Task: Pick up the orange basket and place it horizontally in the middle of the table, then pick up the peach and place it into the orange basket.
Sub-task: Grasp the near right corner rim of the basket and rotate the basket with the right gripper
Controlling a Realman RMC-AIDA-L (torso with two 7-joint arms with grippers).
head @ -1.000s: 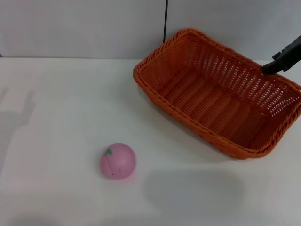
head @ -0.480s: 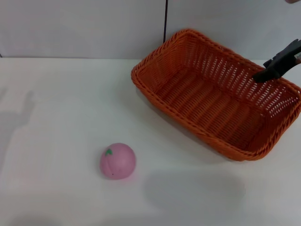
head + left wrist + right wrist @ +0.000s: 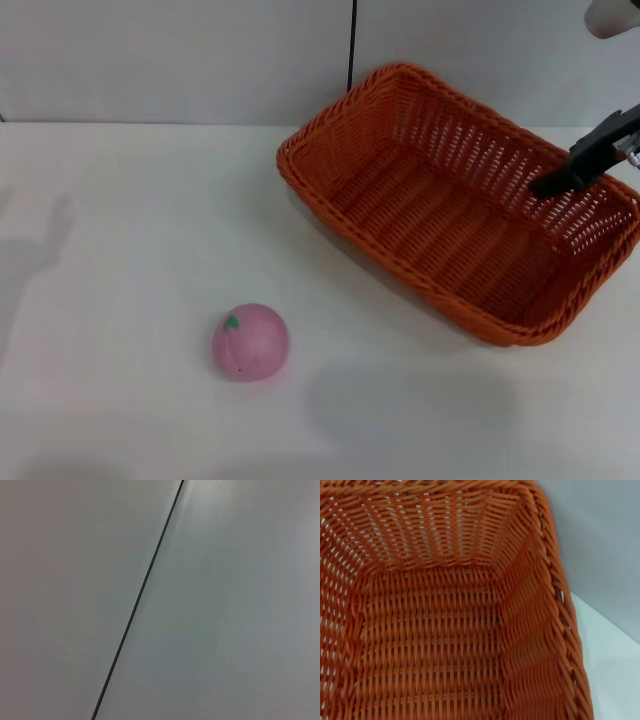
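Over at the two o'clock side of the white counter (image 3: 130, 220) sits the orange basket (image 3: 450, 215), set on a diagonal, its long axis running from about ten o'clock to four o'clock. One short end points toward the back wall (image 3: 180, 60), near the dark vertical seam (image 3: 352, 45) there. The right gripper (image 3: 585, 165) comes in from three o'clock, its dark tip at the basket's far long rim and dipping just inside the slatted wall; it seems to be touching the weave, though the contact point is hard to make out. Whether its jaws are spread or pinching the rim I cannot tell. Seen from the right wrist, the woven floor and one inner corner of the basket (image 3: 435, 630) fill nearly everything, with a strip of counter (image 3: 615, 655) beyond the braided rim.

The peach (image 3: 250, 342) rests on the counter at about seven o'clock, well apart from the basket, green leaf mark facing up and left. The left wrist camera sees only the wall (image 3: 225, 605) and its seam (image 3: 140, 595).
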